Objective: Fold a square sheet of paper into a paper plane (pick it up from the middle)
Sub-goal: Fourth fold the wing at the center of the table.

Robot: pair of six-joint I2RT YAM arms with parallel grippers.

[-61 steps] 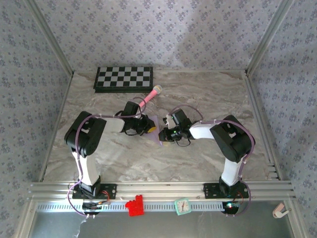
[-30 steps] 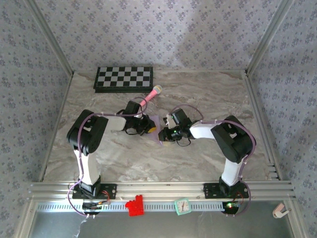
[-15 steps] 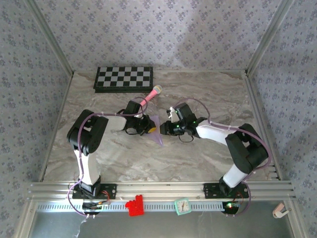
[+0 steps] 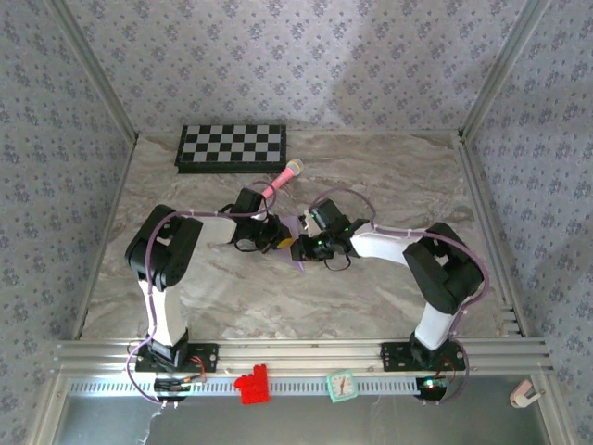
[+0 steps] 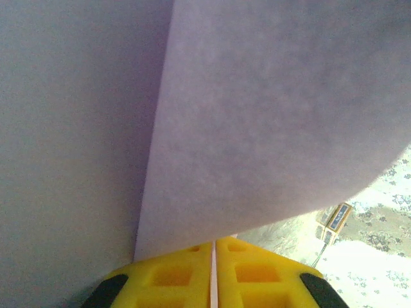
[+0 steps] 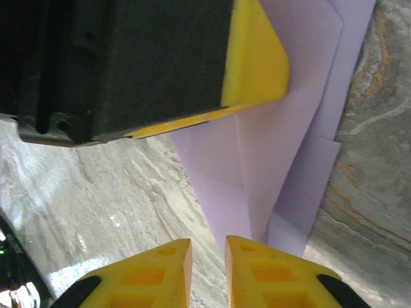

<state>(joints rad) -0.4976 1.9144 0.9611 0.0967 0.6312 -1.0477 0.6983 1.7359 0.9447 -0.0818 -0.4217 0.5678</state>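
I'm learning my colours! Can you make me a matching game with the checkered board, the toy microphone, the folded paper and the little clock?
Things:
1. checkered board
2. toy microphone
3. folded paper
4. little clock

Colours:
A. pale lavender
B. green
C. black and white
D. pink

Pairs: 1-C, 2-D, 3-A, 4-B

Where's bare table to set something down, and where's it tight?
Bare marble: back right, between the pink microphone and the right rail; also the near strip along the front rail. Crowded: mid-table, where the left gripper and right gripper meet at the paper plane. The checkered board sits back left.
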